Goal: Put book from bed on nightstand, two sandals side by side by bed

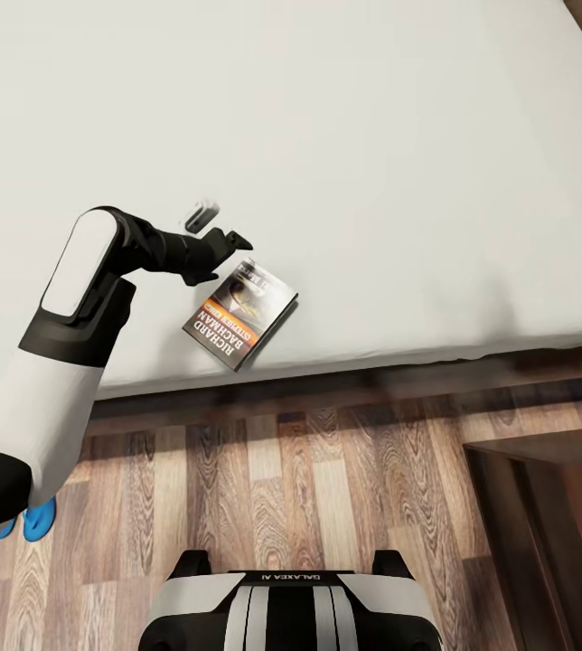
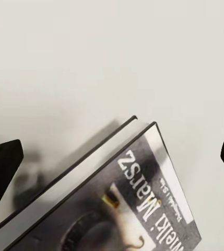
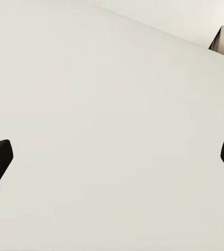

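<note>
- The book lies flat on the white bed, near the edge that faces the robot, its long axis running diagonally to that edge.
- Left gripper hovers just over the book's far corner — jaws spread wide, holding nothing. In the left wrist view the book sits between the fingertips but off to one side.
- Right gripper: jaws open, above bare mattress.
- Judgement — the left arm is nearer; it likely needs re-centring before closing.
</note>
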`<state>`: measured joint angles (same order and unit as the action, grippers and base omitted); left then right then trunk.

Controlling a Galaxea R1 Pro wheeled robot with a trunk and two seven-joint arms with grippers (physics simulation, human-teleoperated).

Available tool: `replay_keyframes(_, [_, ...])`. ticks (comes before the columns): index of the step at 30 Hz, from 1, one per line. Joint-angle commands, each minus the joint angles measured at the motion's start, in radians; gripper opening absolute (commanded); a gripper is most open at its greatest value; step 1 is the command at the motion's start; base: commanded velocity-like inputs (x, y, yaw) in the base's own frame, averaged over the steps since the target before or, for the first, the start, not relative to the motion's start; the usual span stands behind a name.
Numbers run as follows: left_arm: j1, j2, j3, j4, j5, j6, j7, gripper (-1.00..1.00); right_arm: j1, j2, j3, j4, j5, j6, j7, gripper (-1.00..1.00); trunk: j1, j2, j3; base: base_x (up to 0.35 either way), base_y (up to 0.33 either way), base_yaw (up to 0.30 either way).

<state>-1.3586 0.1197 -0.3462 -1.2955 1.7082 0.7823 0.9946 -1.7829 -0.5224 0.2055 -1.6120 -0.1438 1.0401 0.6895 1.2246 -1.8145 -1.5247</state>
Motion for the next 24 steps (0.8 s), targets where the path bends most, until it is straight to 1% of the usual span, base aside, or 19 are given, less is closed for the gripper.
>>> replay_keyframes(1, [0.0, 0.0, -0.002, 0.018, 0.023, -0.004, 0.013, 1.0, -0.001, -0.001, 0.001, 0.0, -0.009, 0.007, -0.005, 1.0, 0.0, 0.0, -0.001, 0.0, 0.0, 0.0])
replay_keyframes(5, [0.002, 0.0, -0.002, 0.026, 0.022, -0.004, 0.011, 1.0, -0.001, -0.001, 0.001, 0.0, -0.009, 0.007, -0.005, 1.0, 0.0, 0.0, -0.001, -0.039, -0.015, 0.0])
replay_keyframes(12, [0.004, 0.0, -0.002, 0.034, 0.023, -0.004, 0.009, 1.0, -0.001, -0.001, 0.0, 0.0, -0.01, 0.007, -0.005, 1.0, 0.0, 0.0, -0.001, -0.128, -0.069, 0.0])
replay_keyframes(24, [0.006, 0.0, -0.001, 0.038, 0.024, -0.005, 0.009, 1.0, -0.001, -0.001, 0.0, 0.0, -0.009, 0.007, -0.005, 1.0, 0.0, 0.0, -0.001, -0.017, -0.009, 0.0])
